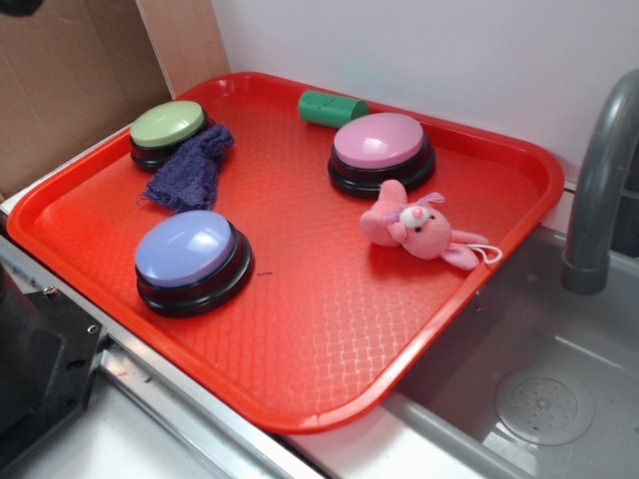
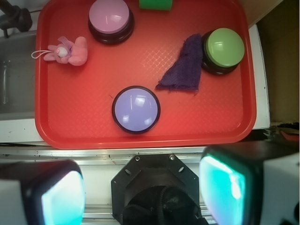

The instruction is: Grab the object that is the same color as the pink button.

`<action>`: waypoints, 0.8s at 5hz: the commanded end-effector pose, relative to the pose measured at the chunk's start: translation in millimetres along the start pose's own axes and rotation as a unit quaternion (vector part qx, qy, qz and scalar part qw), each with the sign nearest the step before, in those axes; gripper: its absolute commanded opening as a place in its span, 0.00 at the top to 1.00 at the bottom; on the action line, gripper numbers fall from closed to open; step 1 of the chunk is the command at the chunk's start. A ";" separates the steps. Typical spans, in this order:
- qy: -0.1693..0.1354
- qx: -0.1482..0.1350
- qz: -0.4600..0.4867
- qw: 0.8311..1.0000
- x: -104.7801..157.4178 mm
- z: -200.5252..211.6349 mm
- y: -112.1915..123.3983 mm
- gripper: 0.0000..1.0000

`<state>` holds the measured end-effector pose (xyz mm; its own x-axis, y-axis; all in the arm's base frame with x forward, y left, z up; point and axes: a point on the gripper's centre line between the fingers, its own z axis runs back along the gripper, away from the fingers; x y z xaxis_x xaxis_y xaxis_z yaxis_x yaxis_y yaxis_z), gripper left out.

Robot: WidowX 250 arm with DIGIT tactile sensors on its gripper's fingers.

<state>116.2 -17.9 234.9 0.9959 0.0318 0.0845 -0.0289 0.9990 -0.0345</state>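
The pink plush bunny (image 1: 414, 226) lies on its side on the red tray (image 1: 300, 329), near the right rim, just in front of the pink button (image 1: 381, 150). In the wrist view the bunny (image 2: 70, 51) lies at the upper left, left of the pink button (image 2: 110, 19). My gripper (image 2: 143, 192) is high above the tray's near edge, over the robot base, far from the bunny. Its jaws stand wide apart with nothing between them. The gripper does not show in the exterior view.
On the tray are also a lavender-blue button (image 1: 192, 260), a green button (image 1: 168, 131), a purple knitted cloth (image 1: 193, 168) and a green block (image 1: 331, 107). A sink (image 1: 539, 399) with a grey faucet (image 1: 599, 190) lies to the right. Cardboard (image 1: 70, 70) stands behind.
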 end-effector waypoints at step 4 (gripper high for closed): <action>-0.005 0.014 -0.319 0.948 73.1 -47.4 -38.0 0.00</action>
<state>187.9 -46.6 184.3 0.8339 -0.5508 0.0354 0.5498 0.8346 0.0344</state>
